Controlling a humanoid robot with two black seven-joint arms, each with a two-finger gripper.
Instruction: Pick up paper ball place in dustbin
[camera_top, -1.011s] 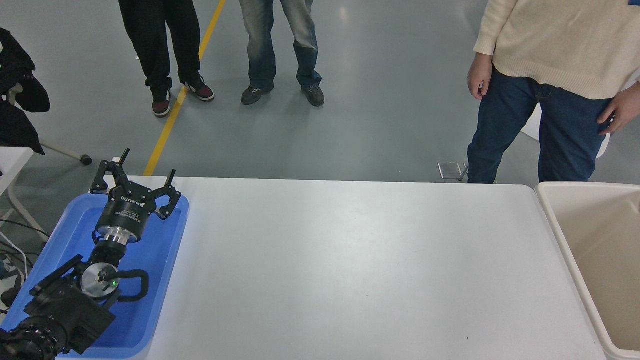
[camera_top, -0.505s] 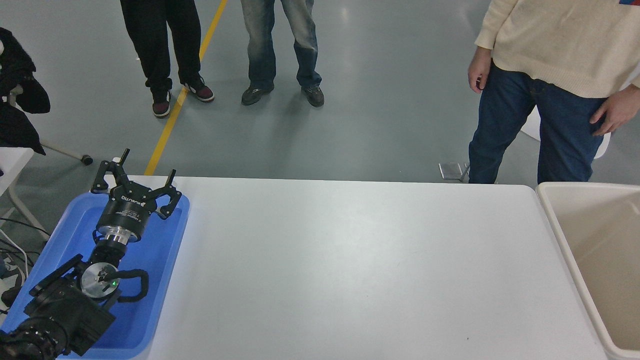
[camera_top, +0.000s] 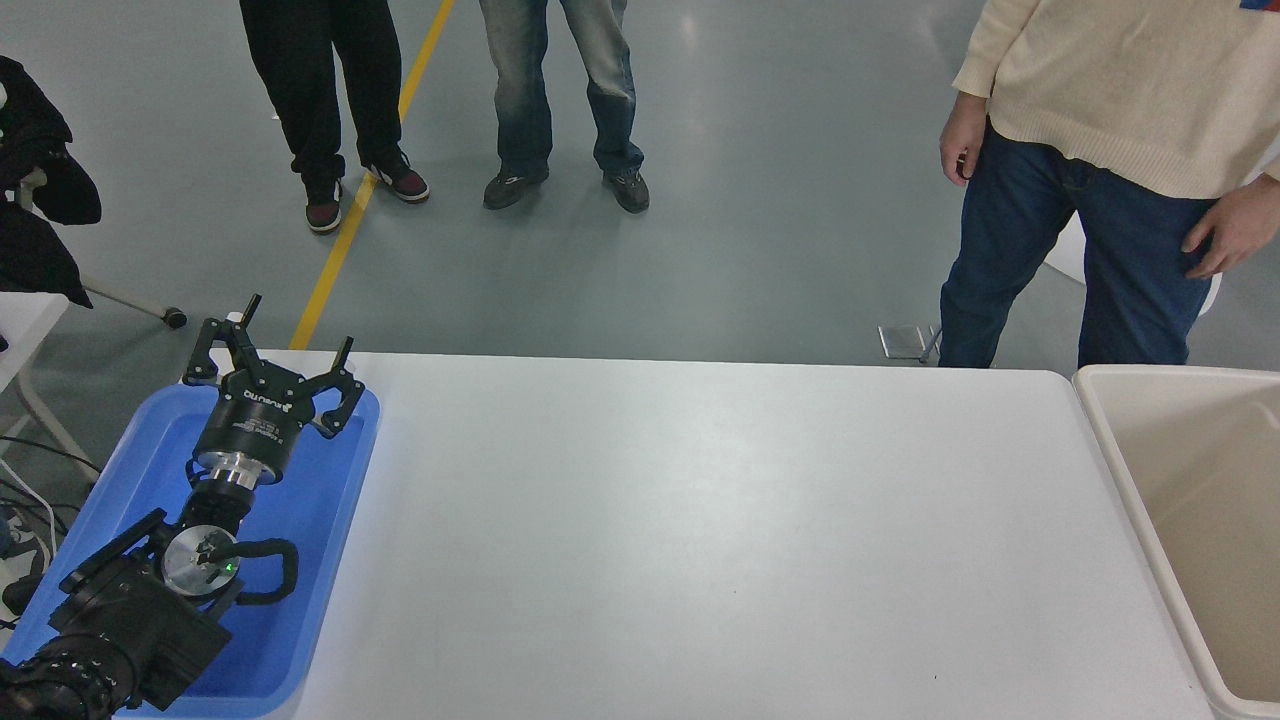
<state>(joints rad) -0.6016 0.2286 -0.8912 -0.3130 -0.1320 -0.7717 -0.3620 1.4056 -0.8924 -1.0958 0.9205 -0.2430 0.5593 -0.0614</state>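
The beige dustbin (camera_top: 1110, 450) stands at the table's right end, and the part of its inside that shows is bare. The paper ball is not in view. My left gripper (camera_top: 290, 330) is open and empty, parked over the far end of the blue tray (camera_top: 330, 500) at the lower left. My right arm and gripper are out of view.
The white table (camera_top: 700, 540) fills the middle. One person in a cream sweater and jeans (camera_top: 1080, 200) stands at the far right, close to the bin. Two more people (camera_top: 450, 100) stand further back on the grey floor.
The person in the cream sweater has shifted slightly. The left arm has not moved.
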